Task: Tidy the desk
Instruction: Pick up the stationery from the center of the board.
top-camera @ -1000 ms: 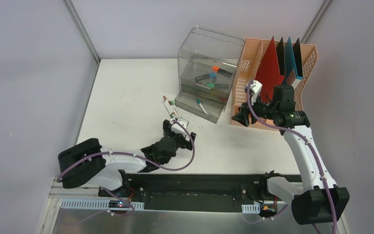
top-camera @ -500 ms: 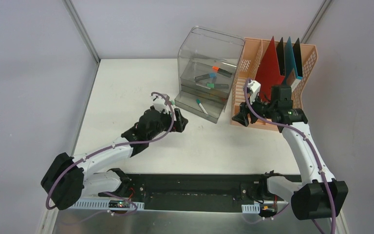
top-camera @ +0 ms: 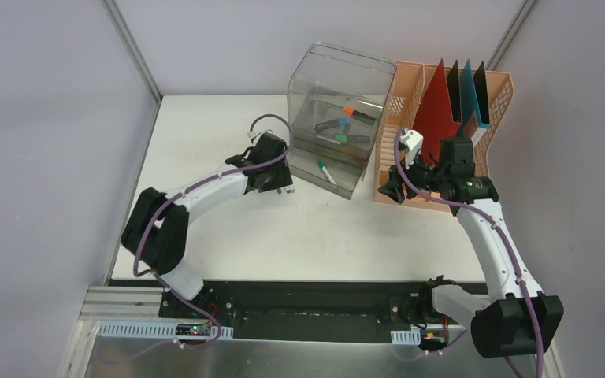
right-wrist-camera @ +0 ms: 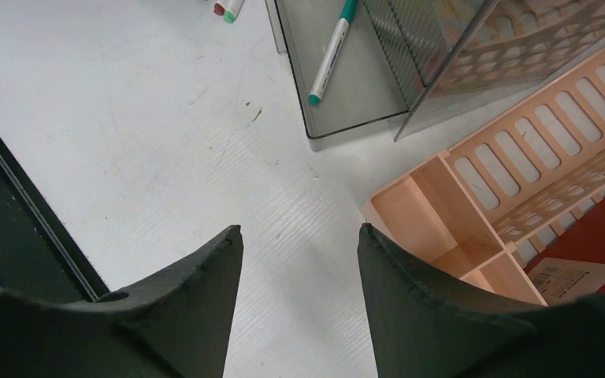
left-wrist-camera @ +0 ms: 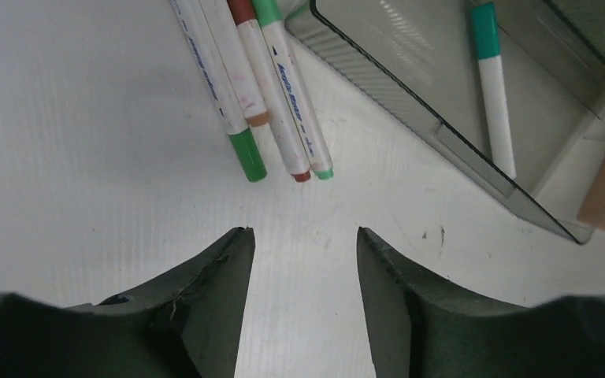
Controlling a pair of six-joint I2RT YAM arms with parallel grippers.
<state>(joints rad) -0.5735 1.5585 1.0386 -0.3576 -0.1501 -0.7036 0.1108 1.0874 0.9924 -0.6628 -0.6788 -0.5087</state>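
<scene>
Lining up left claw (left-wrist-camera: 301, 233) on loose white-barrelled marker pens (left-wrist-camera: 287, 94).
Half-spread and empty, same for right claw (right-wrist-camera: 299, 230). Lying on large flat white rectangular counter (left-wrist-camera: 87, 157), just beside clear plastic tiered bin (left-wrist-camera: 410, 79). Advance, straddle one barrel crosswise, stay clear of bin lip.

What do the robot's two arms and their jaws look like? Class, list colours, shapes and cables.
The left arm and right arm share one build: white tubular links between bulky black joint housings. A thin purple cable runs loosely along each. The jaws are dark, matte, wedge-shaped, tapering toward the tips. No markings are legible.
</scene>
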